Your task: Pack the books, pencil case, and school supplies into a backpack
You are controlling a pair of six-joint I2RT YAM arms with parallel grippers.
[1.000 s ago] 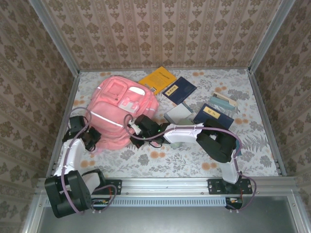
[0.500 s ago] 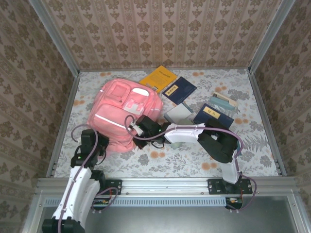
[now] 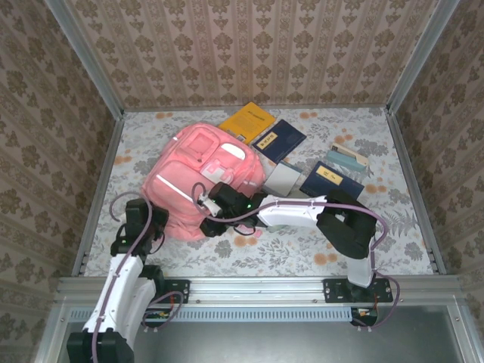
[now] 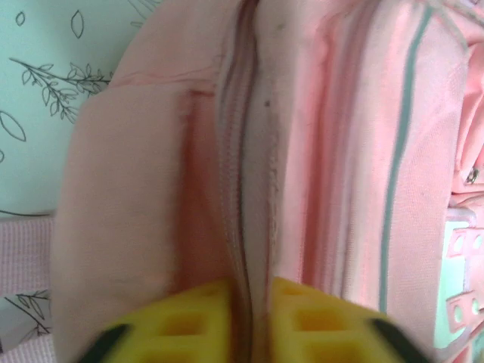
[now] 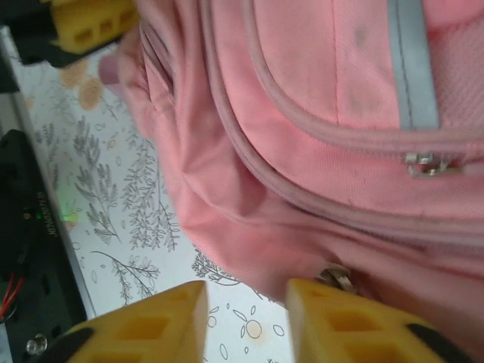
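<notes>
Since the backpack [image 3: 193, 162] lies on the tabletop [image 3: 227, 257] with its zip looking shut, what matters most is how that zip lines up with me. My left jaws [image 4: 246, 325] sit at the near-left edge of the backpack. The zip seam [image 4: 243, 151] runs straight away from them and goes right into the thin gap between the two yellow pads [image 4: 174, 329]. I cannot tell if they pinch the cloth or just touch it. My right jaws [image 5: 246, 325] sit at the near edge of the backpack, partly open and holding nothing. A small metal zip pull [image 5: 338, 277] hangs just beside one pad, off to the side of the gap, so I think these jaws must slide sideways to catch it. The books [image 3: 246, 122], pencil case [image 3: 346, 156] and grey pad [image 3: 281, 178] lie past the far-right side of the backpack, nearer my right arm.
</notes>
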